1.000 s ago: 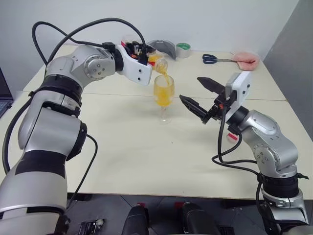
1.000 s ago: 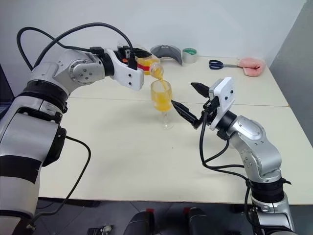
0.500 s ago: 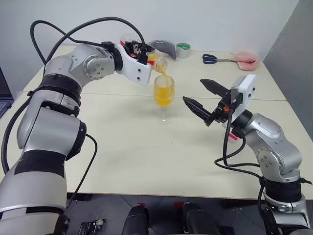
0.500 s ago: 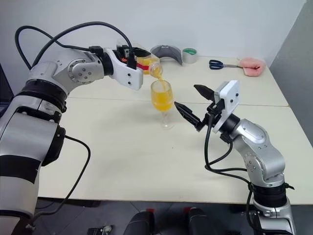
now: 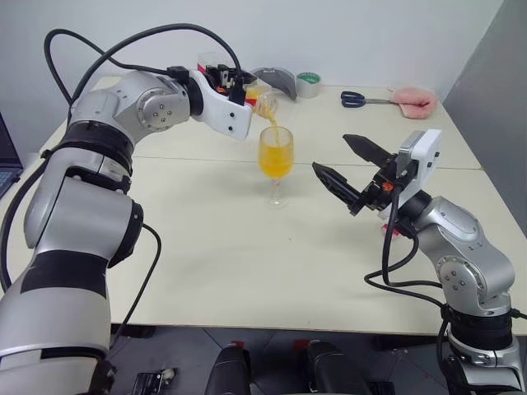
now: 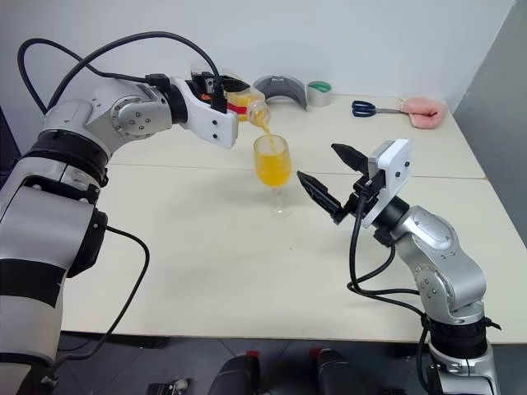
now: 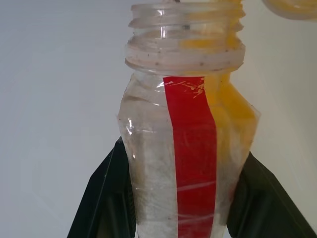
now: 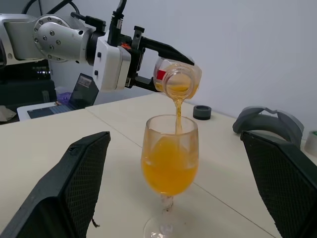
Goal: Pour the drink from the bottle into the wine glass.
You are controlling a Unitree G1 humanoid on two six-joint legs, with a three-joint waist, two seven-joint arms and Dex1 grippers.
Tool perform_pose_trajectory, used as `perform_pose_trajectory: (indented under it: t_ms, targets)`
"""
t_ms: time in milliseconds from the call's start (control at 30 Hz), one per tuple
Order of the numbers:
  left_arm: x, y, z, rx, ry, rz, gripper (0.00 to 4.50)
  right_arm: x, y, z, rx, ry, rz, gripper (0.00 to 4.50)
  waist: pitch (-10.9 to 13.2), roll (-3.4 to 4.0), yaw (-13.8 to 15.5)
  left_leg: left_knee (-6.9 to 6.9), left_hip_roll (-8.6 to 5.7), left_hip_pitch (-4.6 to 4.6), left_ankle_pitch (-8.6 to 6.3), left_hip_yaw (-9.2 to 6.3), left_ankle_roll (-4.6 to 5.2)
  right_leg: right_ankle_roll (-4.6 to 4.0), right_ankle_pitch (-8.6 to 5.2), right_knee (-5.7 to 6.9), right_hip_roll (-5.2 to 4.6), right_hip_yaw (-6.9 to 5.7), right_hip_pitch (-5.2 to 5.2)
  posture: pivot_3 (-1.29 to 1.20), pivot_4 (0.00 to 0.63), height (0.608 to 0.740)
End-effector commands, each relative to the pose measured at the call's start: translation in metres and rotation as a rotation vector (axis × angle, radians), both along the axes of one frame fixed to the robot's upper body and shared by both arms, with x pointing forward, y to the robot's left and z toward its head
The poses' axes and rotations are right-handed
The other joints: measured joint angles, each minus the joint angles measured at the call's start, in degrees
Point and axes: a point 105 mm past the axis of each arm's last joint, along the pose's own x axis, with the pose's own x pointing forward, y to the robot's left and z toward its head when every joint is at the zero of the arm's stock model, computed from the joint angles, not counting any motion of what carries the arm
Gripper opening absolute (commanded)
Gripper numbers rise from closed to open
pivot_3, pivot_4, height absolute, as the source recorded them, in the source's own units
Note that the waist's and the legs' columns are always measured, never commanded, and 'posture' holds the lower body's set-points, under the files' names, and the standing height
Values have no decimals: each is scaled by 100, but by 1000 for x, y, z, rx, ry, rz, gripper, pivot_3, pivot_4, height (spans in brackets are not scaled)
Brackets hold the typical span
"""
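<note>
Our left gripper [image 7: 181, 198] is clamped on the bottle [image 7: 185, 129], its two black fingers [image 7: 106, 198] pressed against the squarish sides on either side of the red stripe label. We hold the bottle tipped over, its open neck pointing down just above the rim of the wine glass [image 5: 276, 164]. A thin stream of the drink [image 8: 177, 116] runs from the mouth into the bowl, and a little orange liquid shows inside the bottle near the neck. The glass stands upright on the pale table [image 5: 214, 247], its round foot flat on the surface, and the bowl is filled with orange-yellow liquid to well above half.

Our right gripper [image 5: 350, 169] hangs above the table to the right of the glass, apart from it, with its fingers spread wide and nothing between them. Its tips point toward the glass.

Along the far edge of the table we see a grey curved object [image 5: 276, 81], a roll of tape [image 5: 309, 84], scissors with blue handles [image 5: 362, 99] and a pink object [image 5: 413, 100] at the right end. A small dark round piece [image 8: 202, 112] lies on the table behind the glass.
</note>
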Motion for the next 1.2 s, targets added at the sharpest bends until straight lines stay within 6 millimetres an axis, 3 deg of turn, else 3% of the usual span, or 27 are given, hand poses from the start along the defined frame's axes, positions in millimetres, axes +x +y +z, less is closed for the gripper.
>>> perform_pose_trajectory:
  t_ms: [33, 400, 733, 900, 967, 1133, 1200]
  targets:
    - [-4, -4, 25, -31, -65, -16, 1767, -8, 2, 16, 22, -61, 15, 4500, 0, 0, 0, 0, 0, 0, 0, 0, 0, 0, 0, 0, 0, 0, 0, 0, 150, 740]
    - [-6, -12, 16, -170, 32, -64, 1767, -6, 3, 14, 21, -55, 17, 4500, 0, 0, -5, 1, 0, 1, 0, 1, 0, 0, 0, 2, -1, 1, 0, 0, 150, 740]
    - [-7, -4, 10, -341, 118, -74, 1767, -4, 6, 12, 11, -49, 43, 4500, 0, 0, -7, 3, 0, 2, 1, 0, -1, -1, 0, 5, -1, -1, 0, 0, 150, 740]
    - [-6, 0, 16, -586, 204, -82, 1767, -5, 10, 13, 3, -51, 67, 4500, 0, 0, -5, 6, 0, 1, 1, -2, -1, -1, 1, 10, -3, -2, 0, 0, 150, 740]
    - [-4, 6, 21, -761, 255, -77, 1767, -6, 12, 15, -2, -55, 84, 4500, 0, 0, -12, 8, 0, 2, 2, -2, -1, -1, 1, 12, -3, -2, 0, 0, 150, 740]
    - [-2, 37, 29, -1131, 296, -16, 1767, -11, 16, 15, -46, -54, 139, 4500, 0, 0, -63, 12, 4, 2, 2, -8, -2, -1, 1, 19, -3, -5, 1, 0, 150, 740]
    - [-2, 58, 24, -1256, 278, 48, 1767, -15, 15, 10, -98, -50, 175, 4500, -1, 2, -74, 13, 4, 2, 3, -12, -2, -2, 1, 21, -2, -7, 1, 0, 150, 740]
